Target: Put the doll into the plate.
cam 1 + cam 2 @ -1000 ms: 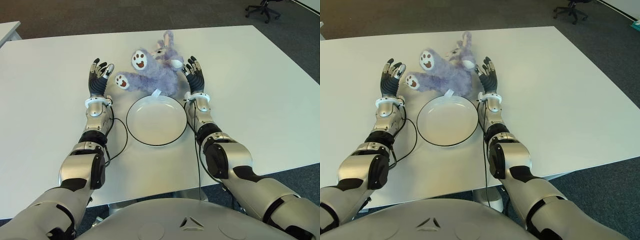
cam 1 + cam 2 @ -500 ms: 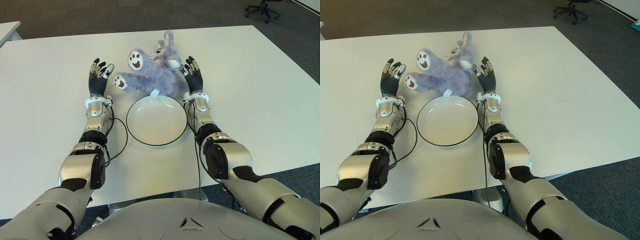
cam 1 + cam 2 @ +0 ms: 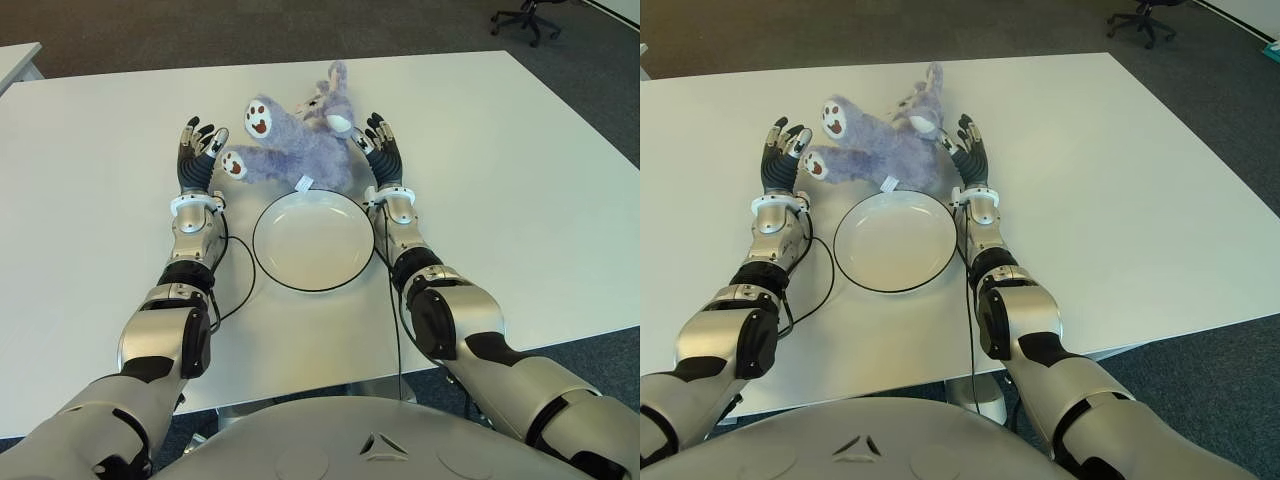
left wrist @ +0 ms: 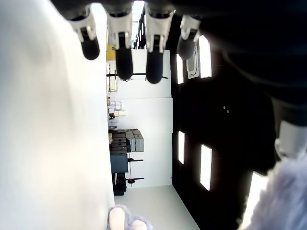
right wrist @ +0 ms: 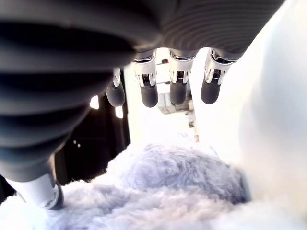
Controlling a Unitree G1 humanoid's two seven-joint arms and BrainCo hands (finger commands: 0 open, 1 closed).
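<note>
A purple plush doll (image 3: 295, 145) with white paws lies on the white table (image 3: 520, 180), just beyond a white plate (image 3: 313, 240) with a dark rim. My right hand (image 3: 381, 150) is open, its thumb touching the doll's right side near the head; the right wrist view shows fur (image 5: 163, 191) under straight fingers (image 5: 149, 93). On the doll's left, my left hand (image 3: 197, 152) is open with the fingers (image 4: 124, 48) spread, next to a paw (image 3: 233, 163). The plate holds nothing.
A black cable (image 3: 238, 290) loops on the table left of the plate. An office chair (image 3: 527, 18) stands on the dark floor beyond the far right corner. Another table's corner (image 3: 15, 60) shows at the far left.
My right hand has pushed leftward, and the doll has slid left with it toward my left hand. Its paws now lie closer to my left hand. The left hand has not moved.
</note>
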